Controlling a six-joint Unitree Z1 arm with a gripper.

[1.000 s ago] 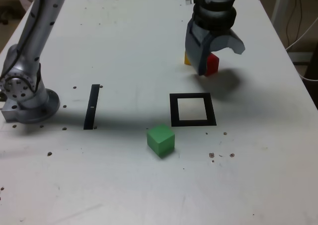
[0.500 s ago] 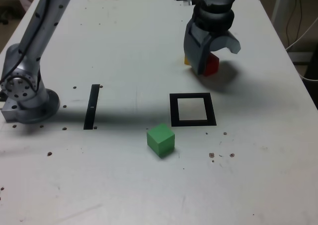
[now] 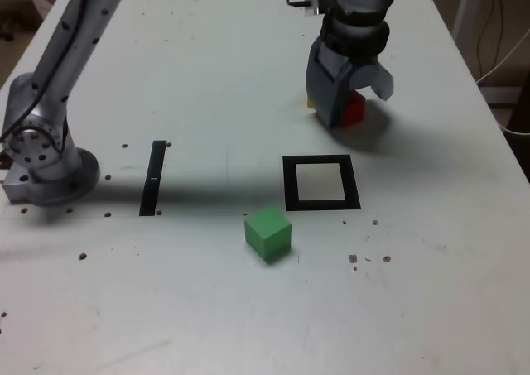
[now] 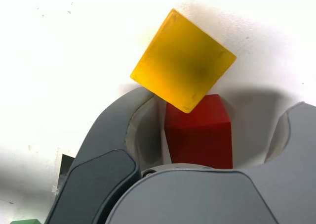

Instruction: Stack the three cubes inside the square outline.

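Gripper (image 3: 359, 110) narrowed abt red cube (image 4: 200, 140) (1 face dkr)

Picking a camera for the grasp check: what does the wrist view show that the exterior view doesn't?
Wrist view only: the yellow cube's broad face, and the gap between the red cube and one of the fingers.

Exterior view only: the arm's base, the black strip and the square outline all the way round.

Both: the red cube between open fingers, the yellow cube beside it, part of the green cube.
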